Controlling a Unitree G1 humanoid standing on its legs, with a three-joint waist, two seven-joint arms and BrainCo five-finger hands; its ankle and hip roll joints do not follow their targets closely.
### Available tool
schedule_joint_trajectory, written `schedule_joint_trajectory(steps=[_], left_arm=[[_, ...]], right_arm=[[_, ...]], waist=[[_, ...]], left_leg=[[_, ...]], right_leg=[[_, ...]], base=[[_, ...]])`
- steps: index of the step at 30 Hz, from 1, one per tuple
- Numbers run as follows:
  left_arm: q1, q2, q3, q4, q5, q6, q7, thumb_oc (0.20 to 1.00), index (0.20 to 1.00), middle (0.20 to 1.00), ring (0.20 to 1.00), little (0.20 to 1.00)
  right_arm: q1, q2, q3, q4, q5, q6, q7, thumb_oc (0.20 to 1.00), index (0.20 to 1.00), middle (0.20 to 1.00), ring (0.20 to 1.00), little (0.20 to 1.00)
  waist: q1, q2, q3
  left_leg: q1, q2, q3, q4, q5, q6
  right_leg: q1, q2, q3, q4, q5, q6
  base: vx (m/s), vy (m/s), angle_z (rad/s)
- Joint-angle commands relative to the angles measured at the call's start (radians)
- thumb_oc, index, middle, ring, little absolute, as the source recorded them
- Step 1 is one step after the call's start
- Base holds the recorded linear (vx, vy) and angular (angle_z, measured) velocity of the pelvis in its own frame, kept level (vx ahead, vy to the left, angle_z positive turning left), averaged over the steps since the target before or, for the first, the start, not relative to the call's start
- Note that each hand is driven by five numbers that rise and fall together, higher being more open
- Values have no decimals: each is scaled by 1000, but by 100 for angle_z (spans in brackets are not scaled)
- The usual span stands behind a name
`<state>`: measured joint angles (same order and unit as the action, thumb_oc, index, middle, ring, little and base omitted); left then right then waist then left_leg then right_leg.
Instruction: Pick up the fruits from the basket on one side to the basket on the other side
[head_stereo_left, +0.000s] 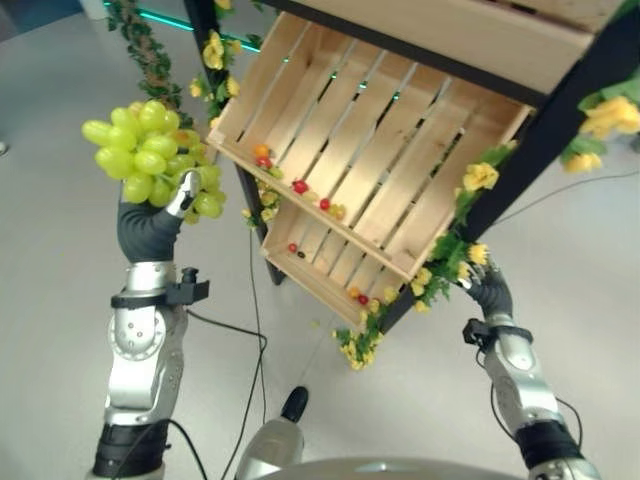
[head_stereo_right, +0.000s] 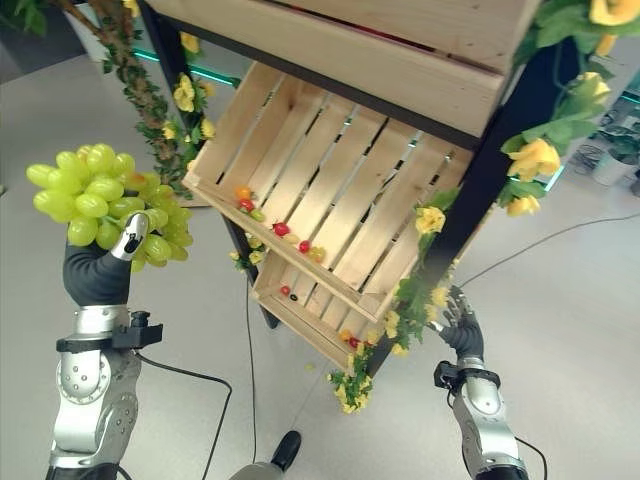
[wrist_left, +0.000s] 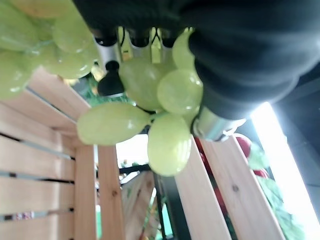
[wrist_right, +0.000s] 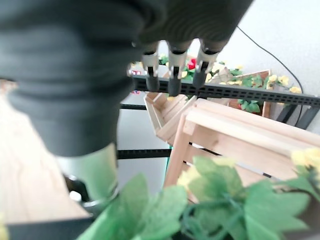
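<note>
A black metal shelf rack (head_stereo_left: 590, 85) carries tilted crates of pale wooden slats. The upper crate (head_stereo_left: 370, 150) holds small red and orange fruits (head_stereo_left: 300, 186) along its low front edge; the lower crate (head_stereo_left: 335, 265) holds a few more.

Pale green grapes (head_stereo_left: 150, 150); light unpainted wooden crate (head_stereo_left: 370, 150) holding small red and orange fruits (head_stereo_left: 300, 187); black frame (head_stereo_left: 560, 130) with yellow flowers (head_stereo_left: 480, 177).

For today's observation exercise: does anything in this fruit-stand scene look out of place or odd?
Nothing looks spilled or broken. The left robot hand holds a bunch of green grapes in mid-air, beside the slanted wooden slatted crate, where small red and orange fruits lie along the low front edge.
</note>
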<state>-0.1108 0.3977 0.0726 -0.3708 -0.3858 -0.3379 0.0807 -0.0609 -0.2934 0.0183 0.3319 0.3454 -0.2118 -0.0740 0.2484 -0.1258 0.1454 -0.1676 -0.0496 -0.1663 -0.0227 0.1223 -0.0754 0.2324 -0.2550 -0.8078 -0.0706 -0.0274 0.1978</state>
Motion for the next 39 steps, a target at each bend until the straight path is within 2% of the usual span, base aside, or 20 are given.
schedule_joint_trajectory(steps=[1, 14, 17, 19, 25, 31, 33, 34, 35, 36, 37, 39], left_arm=[[-122, 19, -16, -39, 22, -71, 32, 200, 200, 200, 200, 200], [-286, 55, -135, 154, 68, -37, 86, 200, 200, 200, 200, 200], [-301, 60, -148, 180, 76, -36, 90, 200, 200, 200, 200, 200], [-321, 58, -162, 227, 87, -28, 104, 200, 200, 200, 200, 200], [-289, 61, -141, 285, 99, -23, 123, 200, 200, 200, 200, 200], [-262, 68, -126, 314, 115, -13, 134, 200, 200, 200, 200, 200], [-260, 70, -124, 320, 119, -13, 136, 235, 235, 235, 235, 235], [-257, 72, -120, 335, 127, -10, 140, 325, 325, 325, 325, 325], [-257, 72, -120, 335, 127, -10, 140, 363, 363, 363, 363, 363], [-244, 76, -109, 339, 137, -10, 144, 564, 564, 564, 564, 564], [-237, 76, -105, 340, 139, -9, 147, 1000, 1000, 1000, 1000, 1000], [-226, 75, -95, 345, 142, -6, 149, 1000, 1000, 1000, 1000, 1000]], right_arm=[[-51, -47, 38, 5, -5, -30, 13, 1000, 1000, 1000, 1000, 1000], [-122, -22, 152, 23, -5, 5, 49, 1000, 1000, 1000, 1000, 1000], [-126, -25, 171, 18, -18, 11, 57, 1000, 1000, 1000, 1000, 1000], [-131, -37, 200, -11, -50, 17, 76, 1000, 1000, 1000, 1000, 1000], [-142, -32, 234, -34, -75, 22, 96, 1000, 1000, 1000, 1000, 1000], [-134, -40, 243, -55, -109, 28, 109, 1000, 1000, 1000, 1000, 1000], [-132, -38, 243, -56, -112, 29, 110, 1000, 1000, 1000, 1000, 1000], [-130, -39, 243, -55, -117, 28, 112, 1000, 1000, 1000, 1000, 1000], [-130, -39, 243, -56, -117, 28, 112, 1000, 1000, 1000, 1000, 1000], [-128, -37, 240, -62, -115, 28, 113, 1000, 1000, 1000, 1000, 1000], [-126, -35, 240, -63, -113, 27, 115, 1000, 1000, 1000, 1000, 1000], [-127, -31, 240, -59, -114, 26, 115, 1000, 1000, 1000, 1000, 1000]], waist=[[-12, 52, -85], [-103, 53, -97], [-112, 53, -97], [-136, 50, -94], [-165, 48, -88], [-187, 37, -90], [-189, 33, -90], [-194, 30, -91], [-193, 30, -92], [-197, 26, -93], [-198, 24, -94], [-200, 21, -94]], left_leg=[[128, 96, 33, -46, -99, -65], [178, 113, 135, -54, -116, -54], [185, 115, 152, -54, -119, -52], [183, 104, 177, -49, -105, -38], [214, 108, 240, -49, -122, -23], [227, 104, 273, -48, -130, -11], [231, 103, 283, -47, -133, -9], [236, 104, 290, -46, -136, -7], [236, 104, 292, -46, -136, -7], [241, 102, 302, -45, -141, -3], [244, 103, 310, -43, -143, -2], [246, 102, 318, -41, -146, 0]], right_leg=[[-35, 13, 50, -17, 68, -32], [-67, 25, 154, -17, 69, -34], [-73, 26, 169, -16, 71, -34], [-94, 15, 176, -17, 97, -38], [-120, 21, 247, -14, 108, -37], [-141, 25, 283, -11, 119, -32], [-144, 27, 293, -10, 121, -31], [-146, 28, 301, -10, 122, -30], [-146, 28, 302, -10, 122, -30], [-151, 31, 313, -11, 125, -29], [-154, 31, 319, -11, 127, -28], [-157, 33, 327, -10, 128, -28]], base=[[14, 6, -9], [9, 12, -25], [-24, 31, -27], [-67, 74, -27], [9, 28, -36], [0, 27, -29], [13, 21, -18], [6, 17, -14], [23, 30, -25], [14, 27, -27], [15, 34, -26], [-1, 23, -23]])
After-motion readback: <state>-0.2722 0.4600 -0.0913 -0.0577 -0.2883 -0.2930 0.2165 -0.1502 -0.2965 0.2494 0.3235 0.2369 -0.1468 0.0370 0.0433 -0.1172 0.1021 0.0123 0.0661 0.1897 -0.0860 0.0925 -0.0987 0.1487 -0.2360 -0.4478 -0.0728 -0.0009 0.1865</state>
